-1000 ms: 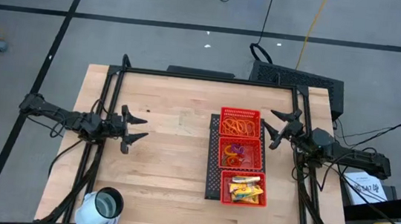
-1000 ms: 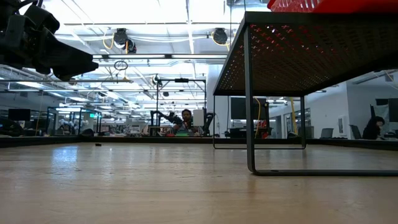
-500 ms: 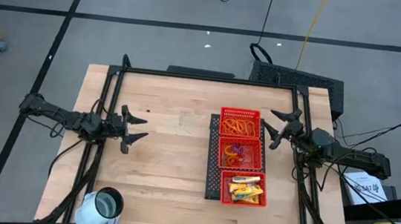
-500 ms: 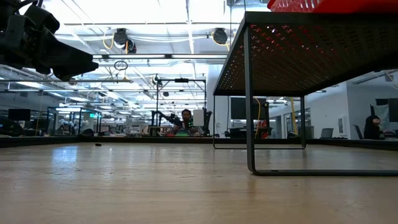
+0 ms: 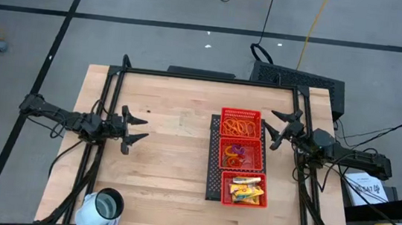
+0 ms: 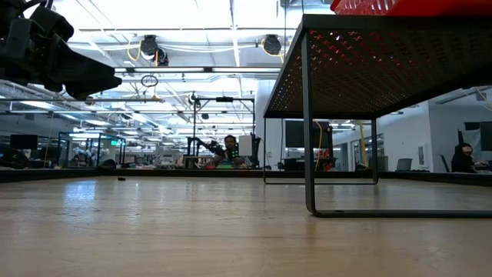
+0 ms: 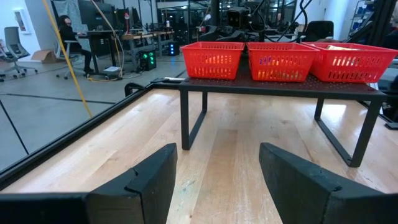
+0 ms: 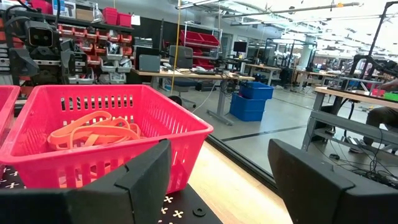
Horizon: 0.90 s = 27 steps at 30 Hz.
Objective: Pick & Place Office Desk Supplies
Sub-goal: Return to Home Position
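Observation:
Three separate red mesh baskets stand on a small black stand on the table's right half. The far bin holds orange rubber bands, also visible in the right wrist view. The middle bin holds small coloured clip-like pieces, the near bin yellow-orange packets. My left gripper hovers open over the table's left half, its fingers pointing toward the baskets. My right gripper hovers open just right of the far bin. Neither holds anything.
A white cylindrical cup stands at the table's near left corner. A black frame runs along the table's far edge. Bare wood lies between my left gripper and the baskets. People sit at desks in the room beyond.

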Each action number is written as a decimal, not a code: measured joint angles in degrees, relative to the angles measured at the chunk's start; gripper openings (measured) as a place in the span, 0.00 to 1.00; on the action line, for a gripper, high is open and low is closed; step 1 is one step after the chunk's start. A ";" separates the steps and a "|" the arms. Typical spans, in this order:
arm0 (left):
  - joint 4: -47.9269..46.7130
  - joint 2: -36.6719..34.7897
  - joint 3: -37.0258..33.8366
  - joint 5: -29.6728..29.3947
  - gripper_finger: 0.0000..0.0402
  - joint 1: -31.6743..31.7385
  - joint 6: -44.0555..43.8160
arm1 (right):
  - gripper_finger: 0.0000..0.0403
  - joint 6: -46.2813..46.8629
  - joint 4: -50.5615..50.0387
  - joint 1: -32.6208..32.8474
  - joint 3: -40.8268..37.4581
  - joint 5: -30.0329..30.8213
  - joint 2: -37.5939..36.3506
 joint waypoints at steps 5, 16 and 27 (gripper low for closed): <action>0.00 0.00 0.00 0.00 0.60 0.01 0.00 | 0.63 0.00 0.00 0.00 0.00 -0.01 0.00; 0.00 0.00 -0.02 0.01 0.60 0.00 0.01 | 0.64 0.00 -0.01 0.00 0.00 0.00 0.00; 0.00 -0.02 -0.02 0.01 0.60 -0.01 0.00 | 0.63 0.00 -0.01 -0.01 0.01 0.01 0.00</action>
